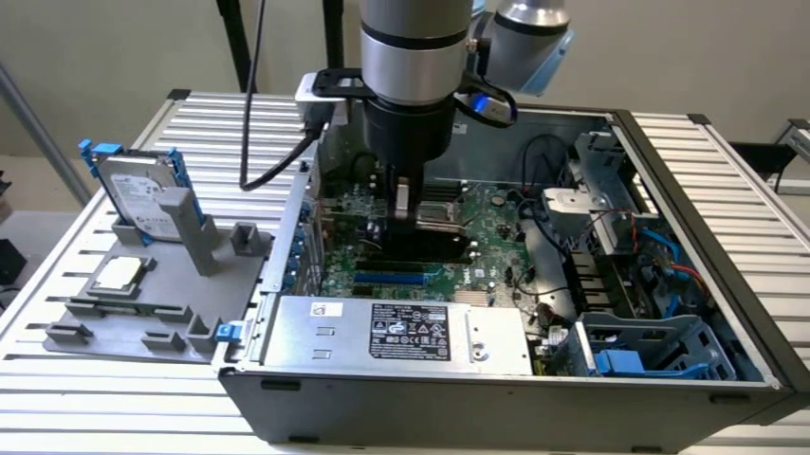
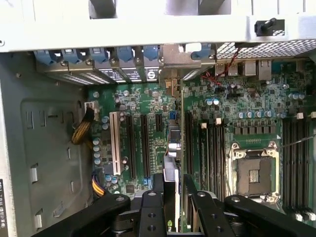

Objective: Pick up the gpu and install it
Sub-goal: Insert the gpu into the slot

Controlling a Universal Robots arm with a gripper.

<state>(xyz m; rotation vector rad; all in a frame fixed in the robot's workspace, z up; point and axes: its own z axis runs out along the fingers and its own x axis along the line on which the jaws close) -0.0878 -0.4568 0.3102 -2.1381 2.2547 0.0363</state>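
Note:
My gripper (image 1: 402,216) reaches down into the open computer case (image 1: 708,218), over the green motherboard (image 1: 487,213). It is shut on the gpu (image 1: 408,246), a thin card standing upright with its dark face towards the exterior camera, low over the expansion slots. In the wrist view the gpu (image 2: 171,173) shows edge-on between my two black fingers (image 2: 150,207), and my gripper (image 2: 173,200) holds it around its middle. The card runs in line with a black slot towards the rear bracket openings (image 2: 173,74). I cannot tell whether its edge sits in the slot.
A silver hard drive with blue rails (image 1: 137,194) stands on a grey fixture (image 1: 152,303) at the exterior view's left, beside a processor chip (image 1: 117,277). The power supply (image 1: 393,332) fills the case's front. Cables and a drive cage (image 1: 639,346) crowd the case's other side. Beside the slots sits the empty CPU socket (image 2: 254,173).

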